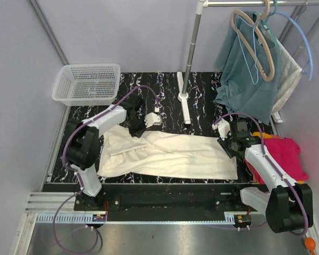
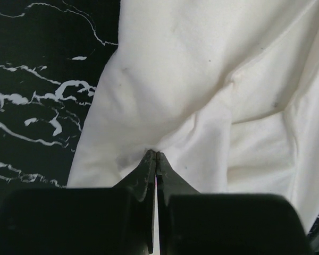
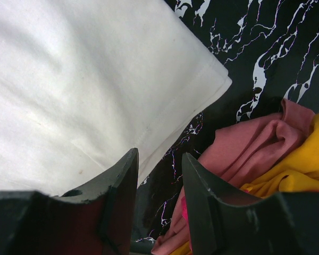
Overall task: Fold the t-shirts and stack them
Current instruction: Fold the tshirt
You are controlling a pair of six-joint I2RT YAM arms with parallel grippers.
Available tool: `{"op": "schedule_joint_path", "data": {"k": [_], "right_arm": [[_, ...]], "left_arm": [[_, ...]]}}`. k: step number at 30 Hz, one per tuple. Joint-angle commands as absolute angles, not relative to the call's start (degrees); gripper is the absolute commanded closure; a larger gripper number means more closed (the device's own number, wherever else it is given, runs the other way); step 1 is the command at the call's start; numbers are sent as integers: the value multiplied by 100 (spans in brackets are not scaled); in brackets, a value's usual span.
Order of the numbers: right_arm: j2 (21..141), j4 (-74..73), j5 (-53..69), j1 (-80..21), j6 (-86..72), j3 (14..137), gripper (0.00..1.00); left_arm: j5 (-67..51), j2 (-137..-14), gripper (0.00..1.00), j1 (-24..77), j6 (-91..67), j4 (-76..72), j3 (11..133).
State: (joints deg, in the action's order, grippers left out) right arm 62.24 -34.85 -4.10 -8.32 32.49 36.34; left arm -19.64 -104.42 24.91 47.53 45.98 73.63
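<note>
A large cream t-shirt [image 1: 170, 156] lies spread lengthwise on the black marble table [image 1: 165, 90]. My left gripper [image 1: 136, 131] is at its far left part and is shut, pinching a bunched fold of the cream cloth [image 2: 202, 69] at its tips [image 2: 157, 154]. My right gripper [image 1: 227, 147] is open and empty at the shirt's right edge. In the right wrist view it [image 3: 159, 156] hangs over the bare strip between the cream hem [image 3: 85, 79] and a magenta-pink t-shirt [image 3: 244, 143]. The pink t-shirt [image 1: 284, 154] lies at the right with an orange one [image 3: 303, 154] against it.
A white mesh basket [image 1: 87, 82] stands at the far left corner. A clothes rack pole [image 1: 190, 53] rises from the table's far middle. A teal garment [image 1: 244, 79] and hangers hang from the rail at the far right. Walls close in on both sides.
</note>
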Motion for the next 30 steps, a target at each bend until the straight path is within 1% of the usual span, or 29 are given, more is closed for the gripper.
{"op": "schedule_joint_path", "data": {"k": [1,11,21,30], "right_arm": [[6135,-3314,-527,-870,3173,3621,55],[6126,-3313,-501,-870,3190,3630,55],[6135,-3340,-510,-870,3305,3656,55],[6003,-3392,-615,-870,3384,3639,55]], "left_arm": [[-1881,-9573,100,2584,4641,4676,7155],[-1547,-8930,100,2838,4553,4983,6654],[-958,-8332,100,3962,3911,5633,6337],[-686,-8104,100,4623,3516,5827,5731]]}}
